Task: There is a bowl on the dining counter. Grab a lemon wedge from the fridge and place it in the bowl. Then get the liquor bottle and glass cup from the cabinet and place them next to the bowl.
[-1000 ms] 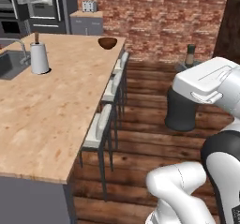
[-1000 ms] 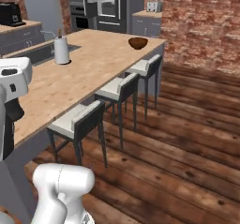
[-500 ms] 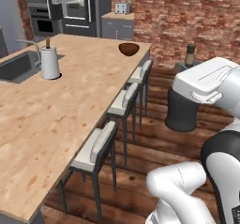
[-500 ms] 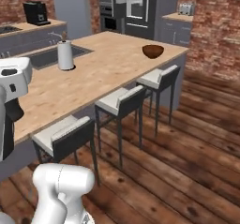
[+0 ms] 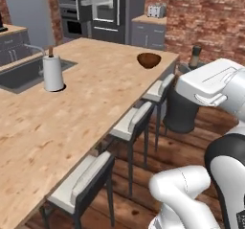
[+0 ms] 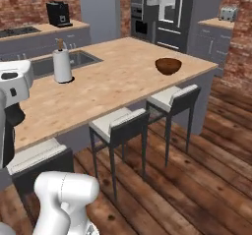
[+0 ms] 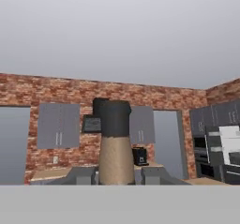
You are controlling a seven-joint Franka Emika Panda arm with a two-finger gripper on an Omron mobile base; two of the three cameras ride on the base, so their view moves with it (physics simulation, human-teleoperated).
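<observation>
We are seeing the tan bottle with a dark cap [image 7: 112, 143] cut off at its base. The light tan speckled dining counter [image 5: 72, 113] is running off the left edge, its steel sink [image 5: 21, 74] partly cropped.

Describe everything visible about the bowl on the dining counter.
The bowl is small, round and dark brown, wood-like in look, with a darker hollow that appears empty. It stands upright, open side up, on the light speckled top of the dining counter, near its far end by the stools' edge. Nothing else touches it; the white paper towel roll stands well apart, by the sink.

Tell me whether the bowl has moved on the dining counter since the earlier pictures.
No. The bowl sits at the same far corner of the dining counter; the whole view shifted, so the camera moved.
</observation>
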